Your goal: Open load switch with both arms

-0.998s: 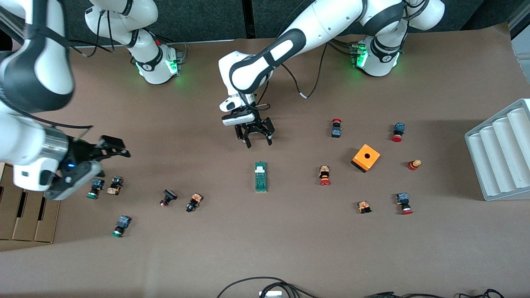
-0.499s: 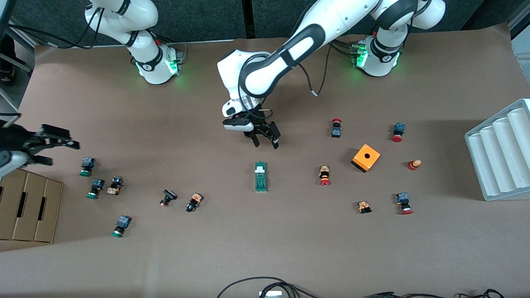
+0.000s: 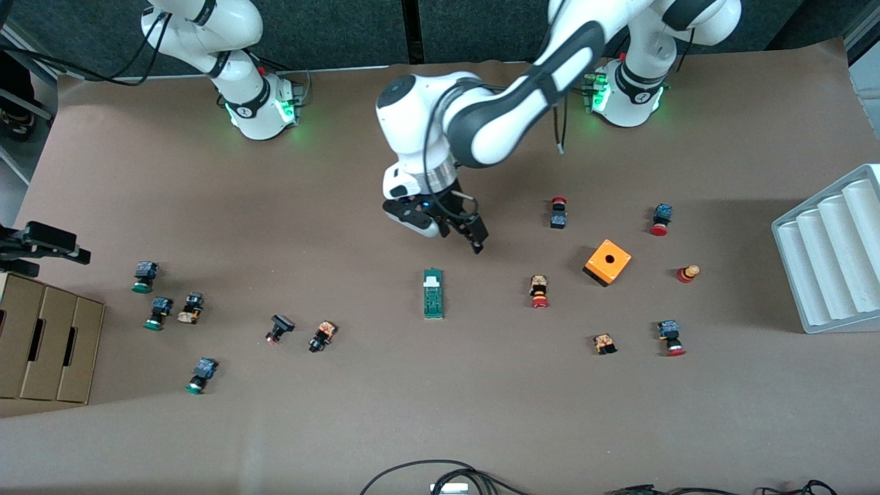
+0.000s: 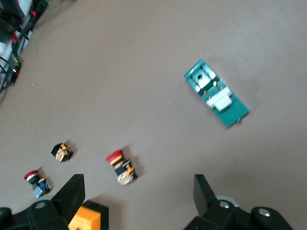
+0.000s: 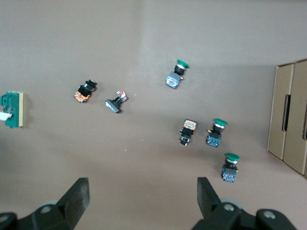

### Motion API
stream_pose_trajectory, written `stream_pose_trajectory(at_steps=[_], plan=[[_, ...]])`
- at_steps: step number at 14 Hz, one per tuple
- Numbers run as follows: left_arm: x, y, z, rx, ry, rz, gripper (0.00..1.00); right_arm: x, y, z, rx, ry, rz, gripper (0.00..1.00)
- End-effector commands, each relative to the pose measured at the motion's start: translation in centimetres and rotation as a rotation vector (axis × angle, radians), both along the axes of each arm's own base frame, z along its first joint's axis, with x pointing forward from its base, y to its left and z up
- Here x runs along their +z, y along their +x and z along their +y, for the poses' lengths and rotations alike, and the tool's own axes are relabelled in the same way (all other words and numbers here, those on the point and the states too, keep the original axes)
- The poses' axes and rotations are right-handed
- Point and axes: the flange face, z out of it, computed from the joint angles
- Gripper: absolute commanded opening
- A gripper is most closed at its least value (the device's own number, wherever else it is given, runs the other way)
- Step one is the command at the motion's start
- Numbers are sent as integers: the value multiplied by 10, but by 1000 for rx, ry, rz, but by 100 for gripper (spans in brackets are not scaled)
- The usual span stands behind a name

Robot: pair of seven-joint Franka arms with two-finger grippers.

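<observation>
The load switch [image 3: 433, 293] is a narrow dark-green block with a white end piece, lying flat in the middle of the table. It also shows in the left wrist view as the load switch [image 4: 217, 93] and at the rim of the right wrist view as the load switch [image 5: 12, 110]. My left gripper [image 3: 466, 237] hangs open and empty over bare table just off the switch's white end. Its fingers [image 4: 72, 191] stand wide apart. My right gripper [image 3: 51, 246] is open and empty at the right arm's end of the table, over the edge of the cardboard box.
An orange cube [image 3: 608, 261] and several red-capped push buttons [image 3: 539, 291] lie toward the left arm's end. Green-capped buttons [image 3: 143, 276] cluster toward the right arm's end beside a cardboard box [image 3: 45, 344]. A white ribbed tray [image 3: 832, 254] stands at the left arm's end.
The left gripper turned and drifted toward the left arm's end. The right arm swung away to the table's end, uncovering a green-capped button. The load switch has not moved.
</observation>
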Motion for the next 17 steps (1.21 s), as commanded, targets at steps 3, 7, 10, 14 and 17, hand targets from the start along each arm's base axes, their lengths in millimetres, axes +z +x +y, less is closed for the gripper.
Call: stream_pose_trajectory(at_steps=[3, 7, 10, 14, 17], plan=[[65, 40, 68, 91, -130, 127, 100, 3, 1, 3, -152, -102, 31, 100], [113, 79, 132, 262, -218, 170, 100, 13, 0, 28, -150, -158, 3, 100], [143, 105, 176, 365, -251, 194, 100, 14, 0, 41, -245, -148, 15, 100], [161, 137, 256, 530, -329, 268, 100, 15, 1, 48, -289, -108, 12, 100], [185, 145, 313, 625, -387, 281, 100, 13, -1, 54, -245, -99, 37, 100]])
